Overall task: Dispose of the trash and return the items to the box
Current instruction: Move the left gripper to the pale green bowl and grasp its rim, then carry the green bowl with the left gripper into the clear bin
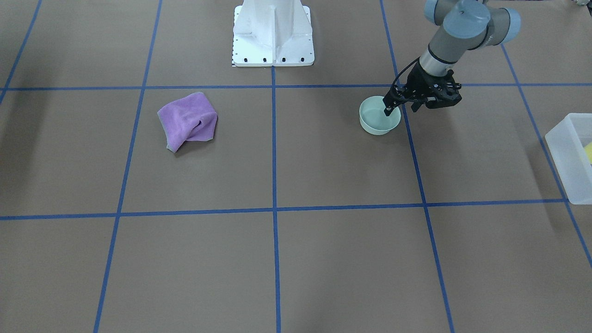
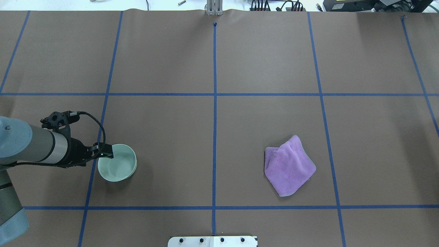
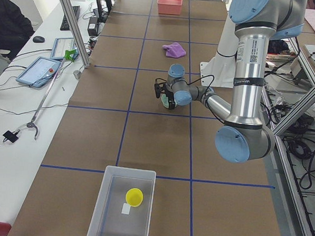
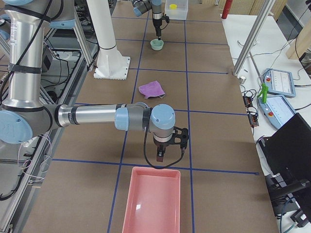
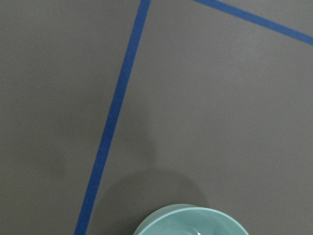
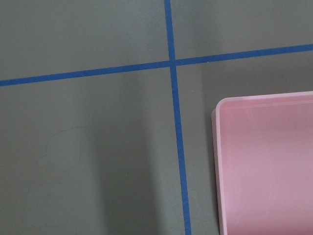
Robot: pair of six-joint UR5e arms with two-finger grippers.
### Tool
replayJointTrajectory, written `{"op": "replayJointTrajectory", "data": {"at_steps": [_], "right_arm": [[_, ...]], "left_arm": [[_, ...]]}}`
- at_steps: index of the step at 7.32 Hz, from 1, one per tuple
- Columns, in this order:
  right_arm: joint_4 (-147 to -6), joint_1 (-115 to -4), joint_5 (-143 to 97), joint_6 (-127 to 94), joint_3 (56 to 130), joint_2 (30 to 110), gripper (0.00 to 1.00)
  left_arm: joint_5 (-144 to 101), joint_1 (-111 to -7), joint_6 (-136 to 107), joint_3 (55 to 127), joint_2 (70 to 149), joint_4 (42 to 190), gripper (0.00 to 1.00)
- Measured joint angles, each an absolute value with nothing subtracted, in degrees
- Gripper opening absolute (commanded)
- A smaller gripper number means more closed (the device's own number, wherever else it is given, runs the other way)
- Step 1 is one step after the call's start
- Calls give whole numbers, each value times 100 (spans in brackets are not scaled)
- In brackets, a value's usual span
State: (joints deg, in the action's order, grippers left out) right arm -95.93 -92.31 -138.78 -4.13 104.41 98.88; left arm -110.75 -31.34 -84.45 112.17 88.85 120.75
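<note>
The pale mint-green bowl (image 1: 377, 124) stands upright on the brown table, also seen in the overhead view (image 2: 118, 166) and at the bottom of the left wrist view (image 5: 190, 223). My left gripper (image 1: 401, 110) is open and straddles the bowl's rim, with one finger inside and one outside. The yellow cup (image 3: 134, 196) lies inside the translucent white box (image 3: 104, 200), which stands at the table's left end (image 1: 562, 152). My right gripper (image 4: 160, 154) hovers near a pink bin, and I cannot tell whether it is open or shut.
A crumpled purple cloth (image 2: 288, 166) lies on the table on the robot's right side (image 1: 187, 121). A pink bin (image 4: 153, 204) stands at the table's right end, also in the right wrist view (image 6: 269, 161). The white robot base (image 1: 273, 32) stands between the arms.
</note>
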Motion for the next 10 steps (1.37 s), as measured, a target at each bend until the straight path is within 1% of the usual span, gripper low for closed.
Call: {"op": "replayJointTrajectory", "data": {"at_steps": [1, 3, 5, 7, 8, 10], "right_arm": [[-9596, -9229, -13872, -413, 10437, 9888, 100], [-9594, -9225, -13862, -413, 10428, 9889, 100], [-9593, -9222, -13861, -407, 10424, 9890, 100], [-9591, -9220, -13860, -405, 10424, 9890, 100], [-9590, -9220, -13860, -405, 10424, 9898, 100], [-9584, -9220, -13855, -404, 10424, 9917, 100]], "left_arm": [[-11067, -3011, -8523, 11176, 8911, 12116, 61], [-10940, -2834, -8695, 10921, 9188, 12135, 0], [-10805, -2764, -8722, 10834, 9230, 12146, 0], [-10942, -2841, -8700, 11047, 9148, 12121, 0], [-11247, -3043, -8687, 11244, 9060, 12084, 0], [-12069, -3952, -8369, 11509, 8892, 12025, 0]]}}
